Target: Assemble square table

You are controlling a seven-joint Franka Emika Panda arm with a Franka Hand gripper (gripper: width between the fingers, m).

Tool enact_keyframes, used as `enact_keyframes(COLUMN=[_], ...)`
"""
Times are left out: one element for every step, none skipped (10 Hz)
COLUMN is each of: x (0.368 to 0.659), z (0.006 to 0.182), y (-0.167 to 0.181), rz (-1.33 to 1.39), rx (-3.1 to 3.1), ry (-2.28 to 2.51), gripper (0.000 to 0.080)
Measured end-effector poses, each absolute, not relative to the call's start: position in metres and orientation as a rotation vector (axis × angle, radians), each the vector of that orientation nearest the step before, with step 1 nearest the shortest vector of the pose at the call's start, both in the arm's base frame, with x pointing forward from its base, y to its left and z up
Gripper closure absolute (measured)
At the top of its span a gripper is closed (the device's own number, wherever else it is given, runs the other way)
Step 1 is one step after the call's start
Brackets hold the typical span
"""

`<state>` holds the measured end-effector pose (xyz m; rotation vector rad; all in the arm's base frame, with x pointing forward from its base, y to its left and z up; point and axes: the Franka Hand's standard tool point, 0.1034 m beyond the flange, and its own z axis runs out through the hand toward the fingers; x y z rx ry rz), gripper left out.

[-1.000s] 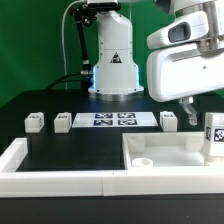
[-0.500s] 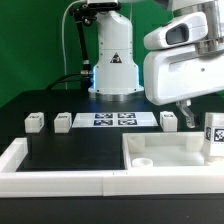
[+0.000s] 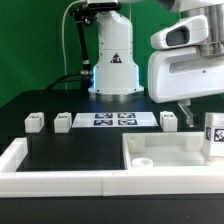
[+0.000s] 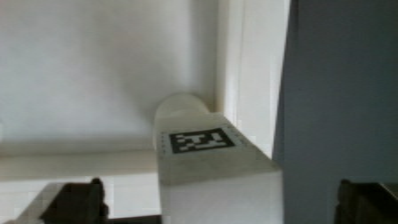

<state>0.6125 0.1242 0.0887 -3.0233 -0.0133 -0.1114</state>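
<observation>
The square table's white slab [image 3: 165, 150] with a raised rim lies at the exterior view's lower right. One tagged white leg [image 3: 213, 135] stands upright at the slab's right corner; it also shows in the wrist view [image 4: 210, 165]. My gripper [image 3: 203, 112] hovers just above this leg. In the wrist view the gripper [image 4: 221, 203] is open, its dark fingers [image 4: 75, 202] standing well clear of the leg on both sides. Three more legs lie on the black table: two at the left [image 3: 35, 121] [image 3: 63, 121] and one right of centre [image 3: 168, 119].
The marker board [image 3: 113, 119] lies between the legs in front of the robot base [image 3: 113, 70]. A long white border rail [image 3: 60, 180] runs along the front and left side. The slab's rim wall [image 4: 258, 70] shows beside the leg.
The hand shifted a little to the exterior view's left, then back to the right. The leg and the other parts have not moved.
</observation>
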Motion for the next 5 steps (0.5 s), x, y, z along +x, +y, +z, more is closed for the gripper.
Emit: enact_keyframes(x=[0.6126, 0.6121, 0.6114, 0.6111, 0.6115], z=[0.0888, 0.0882, 0.0864, 0.0863, 0.0865], y=[0.1250, 0.1261, 0.1271, 0.1291, 0.1287], rz=[-0.113, -0.114, -0.113, -0.113, -0.114], rx=[-3.025, -3.025, -3.025, -3.025, -3.025], ry=[-0.015, -0.019, -0.024, -0.029, -0.030], gripper=[0.0151, 0.0151, 0.0151, 0.0274, 0.0412])
